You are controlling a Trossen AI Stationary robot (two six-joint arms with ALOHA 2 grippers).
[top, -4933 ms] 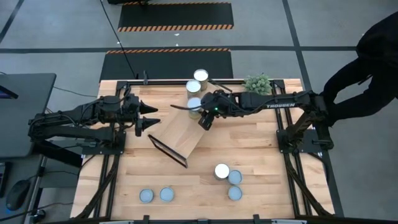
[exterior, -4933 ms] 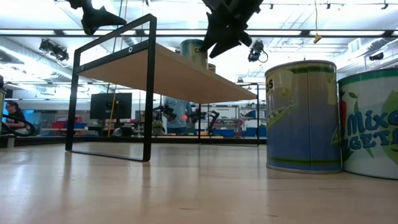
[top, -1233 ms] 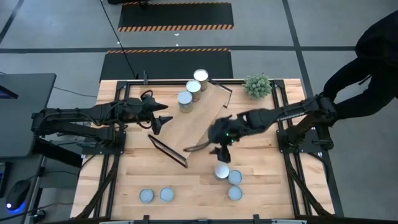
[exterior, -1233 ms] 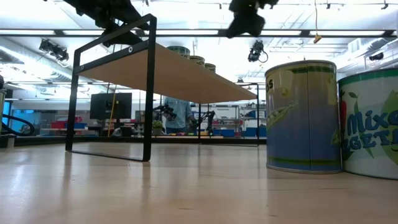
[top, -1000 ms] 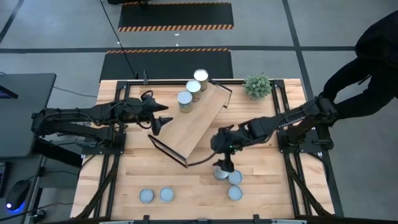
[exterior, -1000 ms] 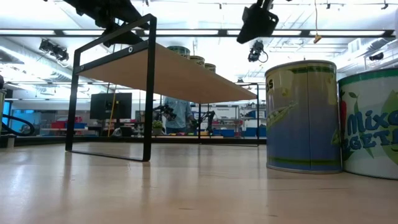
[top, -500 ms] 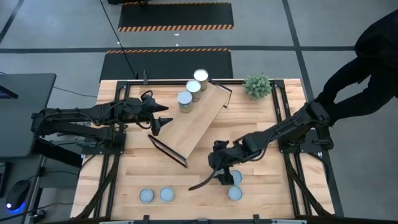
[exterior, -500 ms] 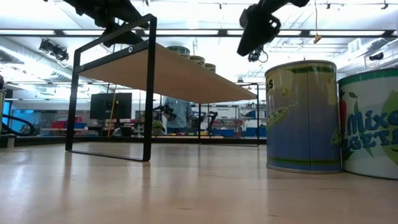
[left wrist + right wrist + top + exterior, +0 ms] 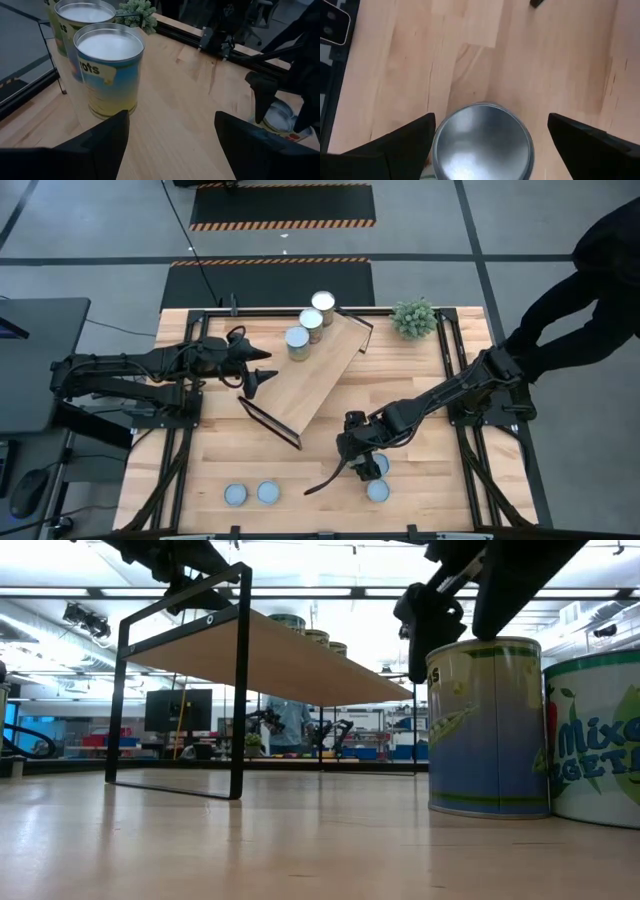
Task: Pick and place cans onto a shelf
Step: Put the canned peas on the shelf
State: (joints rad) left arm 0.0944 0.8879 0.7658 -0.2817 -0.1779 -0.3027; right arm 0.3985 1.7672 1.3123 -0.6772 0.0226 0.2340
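Cans: we count three point(image 9: 309, 322) standing in a row at the shelf's far end, and five not yet placed on the tabletop point(image 9: 420, 405). Of those five, two point(image 9: 251, 494) sit together near the front edge on the left arm's side; a cluster of three sits toward the right arm's side, of which one point(image 9: 376, 490) is fully visible from above and the others are partly covered by the arm. We judge the task under half done.

Shelf point(image 9: 300, 385): light-wood board on black frame legs, lying diagonally across the table's middle; it holds only those three cans.

Right gripper point(image 9: 362, 463): directly over one can point(image 9: 482, 135) of the cluster, fingers spread wide to either side of its silver top, nothing held yet.

Left gripper point(image 9: 256, 375): fingers apart and empty, beside the shelf's near-left edge, facing the vegetable can point(image 9: 109, 74) nearest it.

Also present: small green plant point(image 9: 414, 315) at the far right corner.
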